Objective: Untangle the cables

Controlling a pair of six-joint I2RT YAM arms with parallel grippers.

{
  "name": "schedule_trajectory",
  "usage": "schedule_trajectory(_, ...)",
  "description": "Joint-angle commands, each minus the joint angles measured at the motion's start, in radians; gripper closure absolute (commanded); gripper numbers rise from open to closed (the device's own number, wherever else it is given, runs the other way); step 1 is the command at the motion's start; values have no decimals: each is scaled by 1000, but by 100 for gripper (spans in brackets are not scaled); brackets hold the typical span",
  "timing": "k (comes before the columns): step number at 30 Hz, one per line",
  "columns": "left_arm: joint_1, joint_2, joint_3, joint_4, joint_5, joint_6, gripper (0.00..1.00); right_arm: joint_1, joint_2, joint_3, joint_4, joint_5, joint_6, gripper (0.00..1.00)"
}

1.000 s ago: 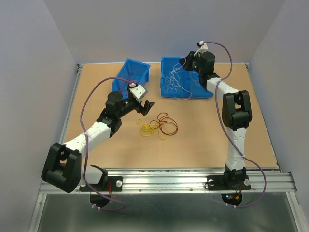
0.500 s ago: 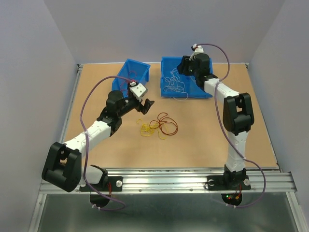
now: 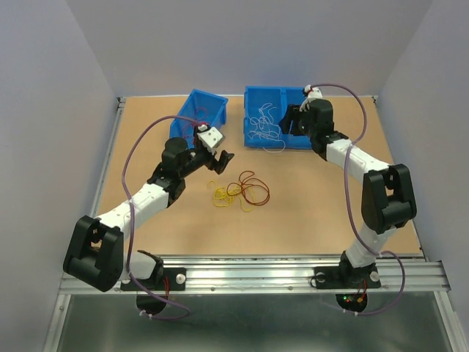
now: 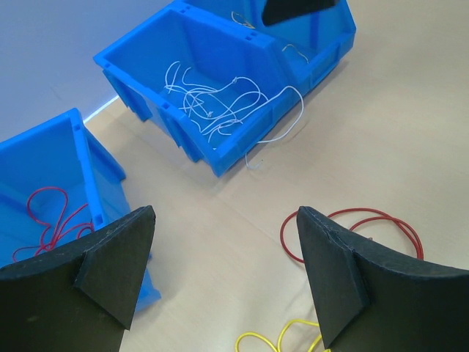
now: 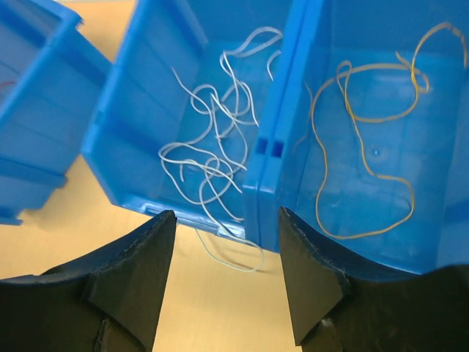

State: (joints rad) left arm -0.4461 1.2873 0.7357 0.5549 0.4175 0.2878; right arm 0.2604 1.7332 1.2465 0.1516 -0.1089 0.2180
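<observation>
A tan table (image 3: 330,213) between grey walls carries three blue bins. The left bin (image 3: 192,110) sits just beyond the left gripper (image 3: 221,160), which hangs wide open and empty. The right gripper (image 3: 288,119), jaws apart with nothing between them, hovers over the middle bin (image 5: 124,103) and the right bin (image 5: 454,183). White cables (image 5: 212,158) lie below it in the middle bin, one strand trailing over the rim, with yellow cables (image 5: 363,147) to its right. Loose red cables (image 3: 253,189) and yellow loops (image 3: 226,195) lie on the table just ahead of the left gripper.

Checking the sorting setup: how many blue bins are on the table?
3: the left bin holds red cables, the middle bin white cables, the right bin yellow cables. None appear hidden.
</observation>
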Motion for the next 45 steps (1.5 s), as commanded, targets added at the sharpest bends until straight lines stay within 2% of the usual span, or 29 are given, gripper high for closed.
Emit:
schedule_trajectory(1,-6,-37,30,31,-2,14,11,-1,32,-30,-6,38,17,38)
schedule_trajectory(13,-8,-37,28,31,-2,17,11,-1,207,-7,48,21,100,48)
schedule_trajectory(22,-8,-37,27,31,-3,17,11,-1,201,-16,43,20,93,60)
schedule_trajectory(26,-8,-36,28,31,-3,17,11,-1,144,-57,45,49,75,48)
schedule_trajectory(27,-8,-37,27,31,-3,17,11,-1,128,-68,46,54,72,41)
schedule_trajectory(30,-6,-34,28,30,-5,20,11,-3,66,-116,49,67,66,34)
schedule_trajectory(36,-8,-34,28,31,-3,22,11,-1,-30,-183,-1,22,27,32)
schedule_trajectory(45,-8,-37,27,30,-3,21,11,-1,6,-162,-70,-32,24,39)
